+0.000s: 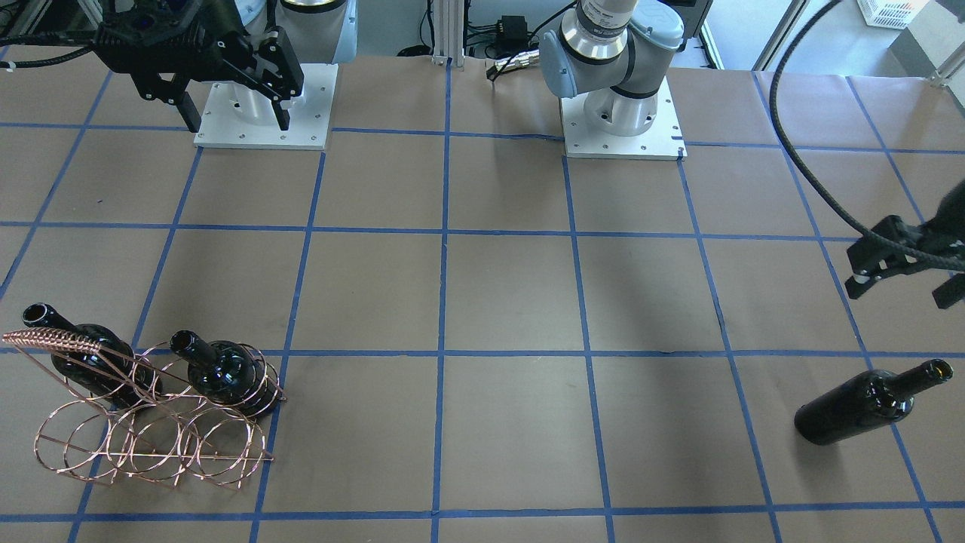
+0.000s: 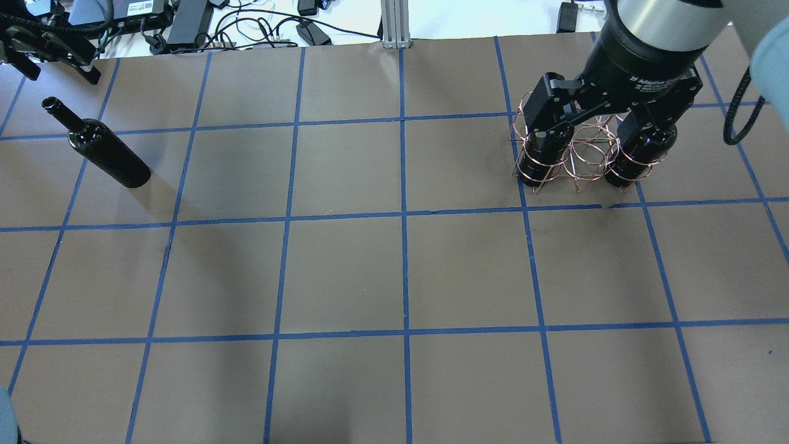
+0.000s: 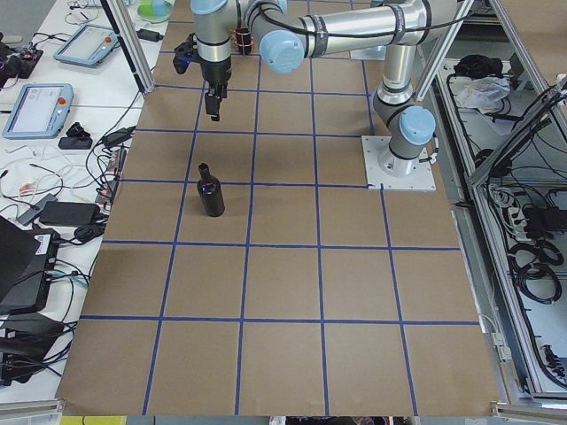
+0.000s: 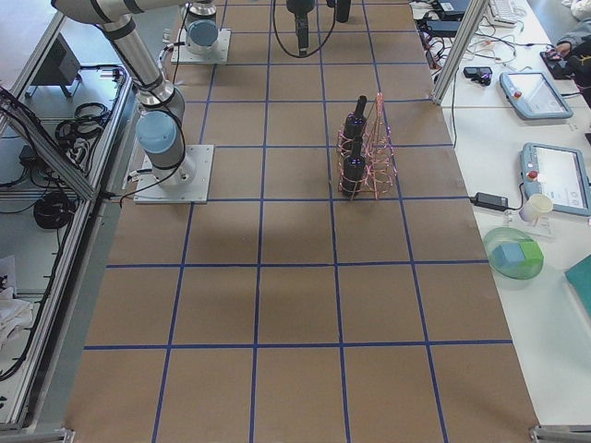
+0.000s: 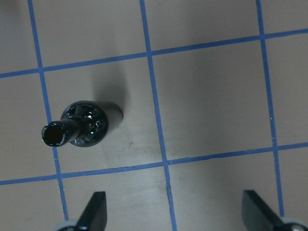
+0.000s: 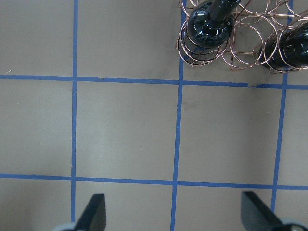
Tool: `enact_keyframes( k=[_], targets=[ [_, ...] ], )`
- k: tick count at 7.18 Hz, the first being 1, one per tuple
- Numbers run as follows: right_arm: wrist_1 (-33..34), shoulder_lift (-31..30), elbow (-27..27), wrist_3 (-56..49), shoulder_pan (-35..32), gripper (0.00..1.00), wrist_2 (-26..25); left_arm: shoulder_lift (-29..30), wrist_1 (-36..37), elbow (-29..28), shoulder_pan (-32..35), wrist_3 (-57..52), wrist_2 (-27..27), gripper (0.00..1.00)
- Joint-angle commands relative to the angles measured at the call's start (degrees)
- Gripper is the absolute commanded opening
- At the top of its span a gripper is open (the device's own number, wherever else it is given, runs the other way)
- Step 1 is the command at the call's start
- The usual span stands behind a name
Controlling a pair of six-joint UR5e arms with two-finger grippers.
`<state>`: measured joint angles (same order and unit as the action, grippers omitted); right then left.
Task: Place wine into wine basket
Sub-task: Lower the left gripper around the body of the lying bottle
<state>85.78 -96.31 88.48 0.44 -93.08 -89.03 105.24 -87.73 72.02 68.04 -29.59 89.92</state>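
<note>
An unlabelled wine bottle (image 1: 867,403) of glossy near-black glass stands upright by itself on the table (image 1: 513,302), at the robot's left end, well apart from the wine basket (image 1: 151,422) at the right end. The left gripper (image 1: 902,288) hangs just beside and above the bottle with its fingers spread wide, grasping nothing. The right gripper (image 1: 235,117) is raised near its arm's white base plate (image 1: 260,113), likewise spread and empty; in the overhead view it hides part of the basket. The basket is thin copper wire bent into joined round rings, with a slanted coil-wrapped handle (image 1: 53,339). Two look-alike bottles (image 1: 222,369) stand upright in its end rings. Brown paper crossed by a blue tape grid covers the table, and a black braided cable (image 1: 799,166) curves above it toward the left gripper.
</note>
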Motion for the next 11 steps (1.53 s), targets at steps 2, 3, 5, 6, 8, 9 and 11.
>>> enact_keyframes(
  k=[2, 3, 5, 6, 8, 9, 11],
  targets=[
    [0.0, -0.01, 0.02, 0.0, 0.0, 1.0, -0.09, 5.75, 5.12, -1.0, -3.52, -6.36, 0.6, 1.0],
    [0.0, -0.01, 0.02, 0.0, 0.0, 1.0, -0.09, 6.55, 5.12, -1.09, -4.4, -7.23, 0.6, 1.0],
    [0.0, -0.1, 0.02, 0.0, 0.0, 1.0, -0.09, 8.22, 6.25, -1.09, -6.08, -9.33, 0.43, 1.0],
    [0.0, -0.1, 0.02, 0.0, 0.0, 1.0, -0.09, 9.09, 6.61, -1.09, -6.17, -9.61, 0.34, 1.0],
    [0.0, -0.1, 0.02, 0.0, 0.0, 1.0, -0.09, 11.11, 7.75, -1.0, -6.17, -9.18, -0.01, 1.0],
    [0.0, -0.1, 0.02, 0.0, 0.0, 1.0, -0.09, 11.82, 8.88, -1.0, -6.17, -8.91, -0.19, 1.0],
    [0.0, -0.1, 0.02, 0.0, 0.0, 1.0, -0.09, 12.18, 8.9, -1.0, -6.17, -7.33, -0.27, 0.94]
  ],
)
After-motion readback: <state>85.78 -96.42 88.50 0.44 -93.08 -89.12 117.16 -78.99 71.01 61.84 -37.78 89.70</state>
